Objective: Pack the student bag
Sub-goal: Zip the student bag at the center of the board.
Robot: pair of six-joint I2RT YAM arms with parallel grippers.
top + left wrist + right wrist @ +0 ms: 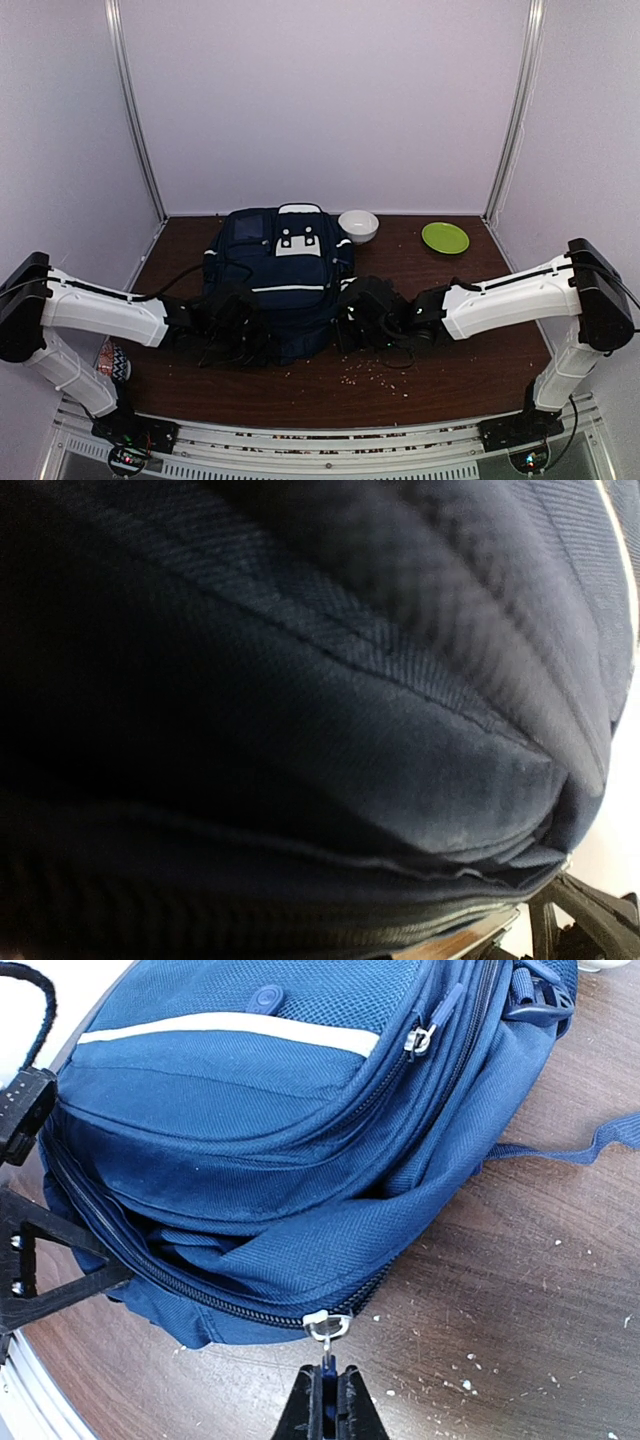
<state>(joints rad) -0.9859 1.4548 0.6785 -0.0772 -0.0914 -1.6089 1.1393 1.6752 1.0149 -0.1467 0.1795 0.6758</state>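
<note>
With the backpack (280,280) lying mid-table, your right claw (326,1375) is clamped on its zipper pull (325,1325) at 4 o'clock, likely to slide it, while your left claw (235,325), grip unreadable, seems to brace 7 o'clock.

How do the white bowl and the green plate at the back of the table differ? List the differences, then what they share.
Colour: the bowl is white, the plate lime green.
Shape: the bowl is deep, the plate nearly flat.
Place: the bowl sits close beside the student bag, the plate apart, farther right.
Shared: both are round, upright, on the table near its back edge.
</note>
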